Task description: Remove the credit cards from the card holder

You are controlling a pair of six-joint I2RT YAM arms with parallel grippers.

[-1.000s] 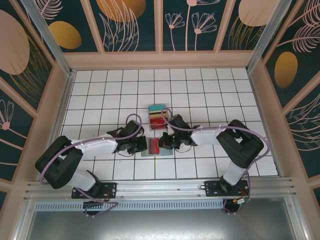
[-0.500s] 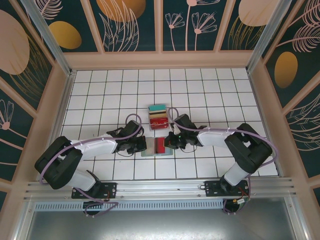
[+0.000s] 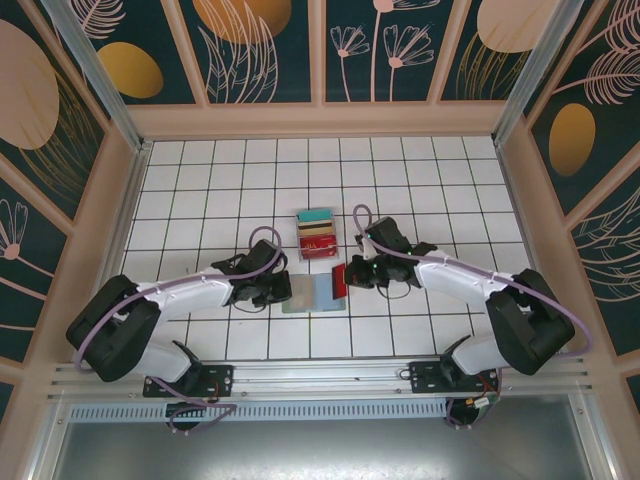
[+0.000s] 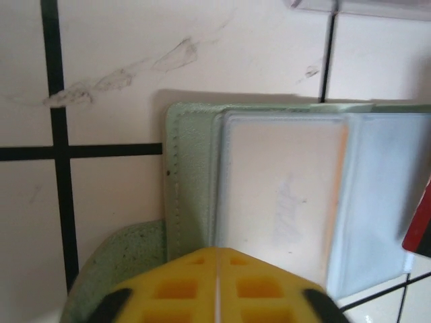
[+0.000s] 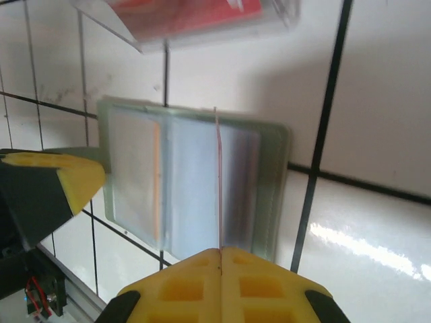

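Holding 1 red credit card (image 3: 338, 279) edge-on over card holder (image 4: 190, 188), right gripper (image 5: 220, 252) clamped on it; left gripper (image 4: 217, 251) at the holder's edge. Aiming for straight withdrawal, holder pinned flat.

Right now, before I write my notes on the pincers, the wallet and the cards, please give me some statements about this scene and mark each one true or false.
1. The right pincer grips a red card. True.
2. The wallet lies folded shut. False: it lies open on the table, with its light-blue half showing.
3. The left pincer hangs far from the wallet. False: it is at the wallet's left edge, closed on it.
4. A clear tray with stacked cards stands on the far side of the wallet. True.
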